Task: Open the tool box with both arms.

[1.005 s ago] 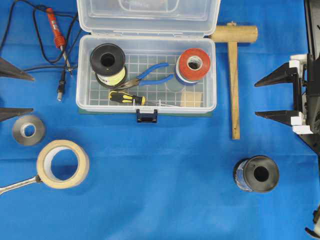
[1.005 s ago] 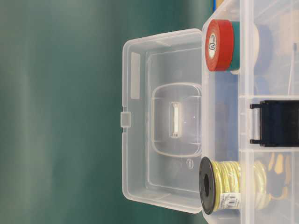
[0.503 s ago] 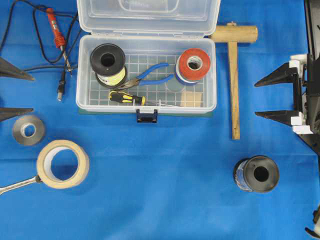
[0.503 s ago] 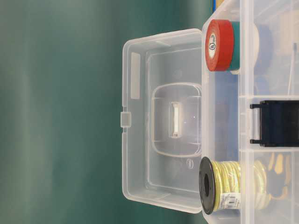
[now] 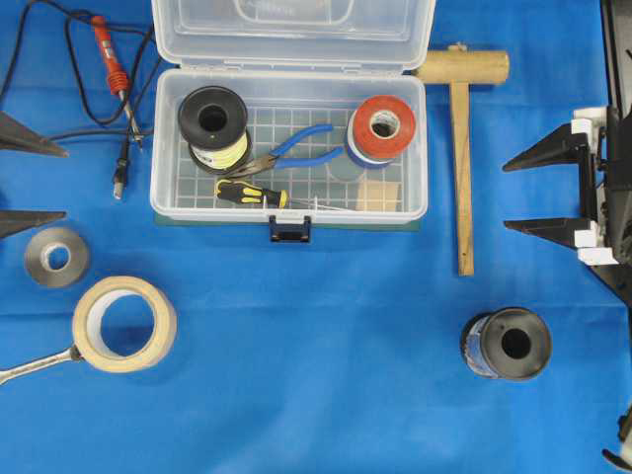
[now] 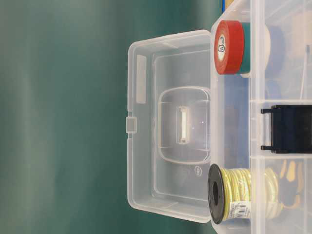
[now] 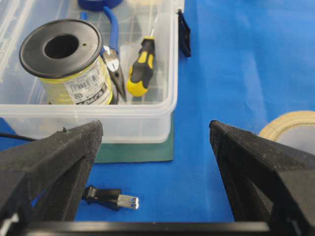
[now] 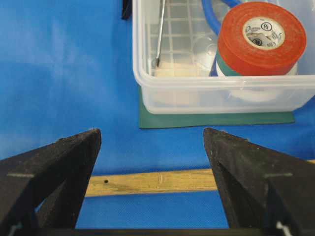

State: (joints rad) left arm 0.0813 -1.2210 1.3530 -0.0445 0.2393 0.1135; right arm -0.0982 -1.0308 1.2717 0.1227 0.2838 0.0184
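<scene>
Beside the tool box (image 5: 289, 148), lid already back, I hold left gripper (image 5: 30, 183) and right gripper (image 5: 538, 193) spread, empty, clear.

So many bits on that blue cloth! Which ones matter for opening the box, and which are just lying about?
For the job: tool box, lid already up; left gripper; right gripper.

Lying about: mallet, masking tape, grey tape roll, soldering iron, black spool.

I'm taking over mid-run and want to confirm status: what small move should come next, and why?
Probably none beyond holding both arms back. The tool box already has its lid swung fully open, contents exposed. The left gripper and right gripper sit open and empty at the table edges, clear of the box.
</scene>
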